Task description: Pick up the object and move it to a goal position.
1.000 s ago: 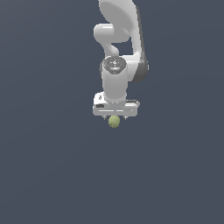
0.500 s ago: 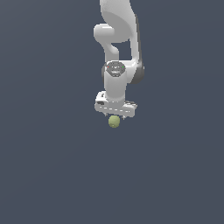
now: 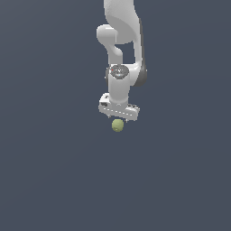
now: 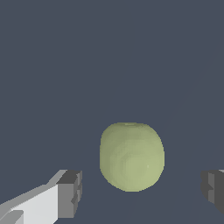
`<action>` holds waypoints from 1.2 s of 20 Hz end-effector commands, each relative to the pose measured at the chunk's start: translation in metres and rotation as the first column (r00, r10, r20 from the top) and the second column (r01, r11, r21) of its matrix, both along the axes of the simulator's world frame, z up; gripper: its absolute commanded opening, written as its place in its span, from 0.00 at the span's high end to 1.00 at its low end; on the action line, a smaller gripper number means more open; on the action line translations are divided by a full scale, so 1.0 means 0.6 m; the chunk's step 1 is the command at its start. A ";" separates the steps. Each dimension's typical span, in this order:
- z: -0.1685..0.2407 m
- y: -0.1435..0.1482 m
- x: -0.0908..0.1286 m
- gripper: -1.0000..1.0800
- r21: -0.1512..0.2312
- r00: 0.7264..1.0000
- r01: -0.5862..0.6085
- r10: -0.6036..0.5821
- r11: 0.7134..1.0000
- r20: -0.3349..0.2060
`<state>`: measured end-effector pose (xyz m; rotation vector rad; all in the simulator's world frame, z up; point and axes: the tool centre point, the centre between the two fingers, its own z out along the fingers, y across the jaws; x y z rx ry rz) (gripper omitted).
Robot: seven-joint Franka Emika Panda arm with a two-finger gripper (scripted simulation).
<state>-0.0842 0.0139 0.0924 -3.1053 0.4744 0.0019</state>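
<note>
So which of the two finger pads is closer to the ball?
Neither touches the ball. The pad with the white finger showing looks slightly closer; the other pad sits at the picture's edge.

Claw (image 4: pixel 140 192) fingers (image 4: pixel 70 192) cut off at wrist view's edges.

The arm (image 3: pixel 121 31) was glossy white, built of rounded, swollen segments with a darker grey band along one edge of the upper link. A round grey cap (image 3: pixel 119 70) sat on the wrist joint — flat and disc-like. The gripper (image 3: pixel 118 118) had a broad white body, and its fingers (image 4: pixel 70 194) ended in blocky dark-grey pads — square-edged.
</note>
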 end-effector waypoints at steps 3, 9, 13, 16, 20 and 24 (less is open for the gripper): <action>-0.002 0.000 0.000 0.04 0.000 1.000 0.000 0.000 1.000 0.000; -0.032 0.000 -0.002 0.04 0.000 1.000 0.001 -0.001 1.000 0.000; -0.063 0.000 -0.003 0.04 0.000 1.000 0.003 -0.003 1.000 0.001; -0.078 0.000 -0.003 0.04 0.000 1.000 0.004 -0.004 1.000 0.001; -0.084 0.000 -0.002 0.04 0.000 1.000 0.005 -0.005 1.000 0.001; -0.084 0.000 -0.002 1.00 0.000 1.000 0.005 -0.005 1.000 0.001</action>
